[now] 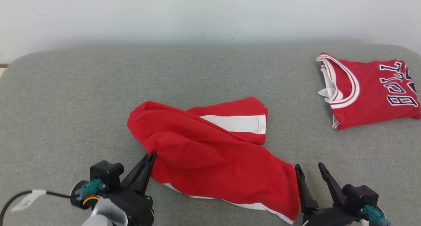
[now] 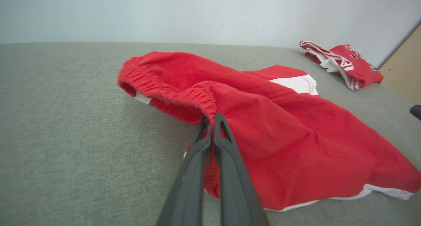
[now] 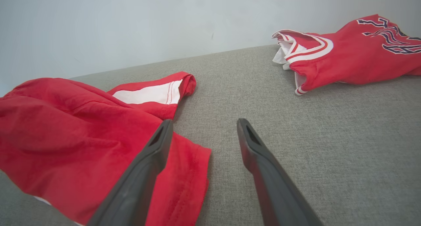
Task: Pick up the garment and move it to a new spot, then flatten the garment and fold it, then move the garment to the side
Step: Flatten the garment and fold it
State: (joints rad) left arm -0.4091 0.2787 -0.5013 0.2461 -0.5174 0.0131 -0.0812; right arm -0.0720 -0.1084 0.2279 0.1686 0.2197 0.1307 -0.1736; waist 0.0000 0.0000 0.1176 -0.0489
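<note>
Left wrist view shows our left claw [image 2: 213, 119] clenched on the elastic waistband of the red shorts [image 2: 263, 120], which lie crumpled at the middle of the grey padded surface [image 1: 65, 104], toward its near edge. Our right claw [image 1: 309, 170] gapes empty just beside the near leg hem. We should lift slowly, with a firm pinch on the waistband. The shorts run left to right, with the legs pointing right toward the folded jersey [image 1: 371, 91].

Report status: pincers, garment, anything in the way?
Left pincer shut on elastic waistband of crumpled red-and-white fabric shorts. Right pincer open beside leg hem, holding nothing. Folded red lettered jersey lies far right, apart from shorts.
</note>
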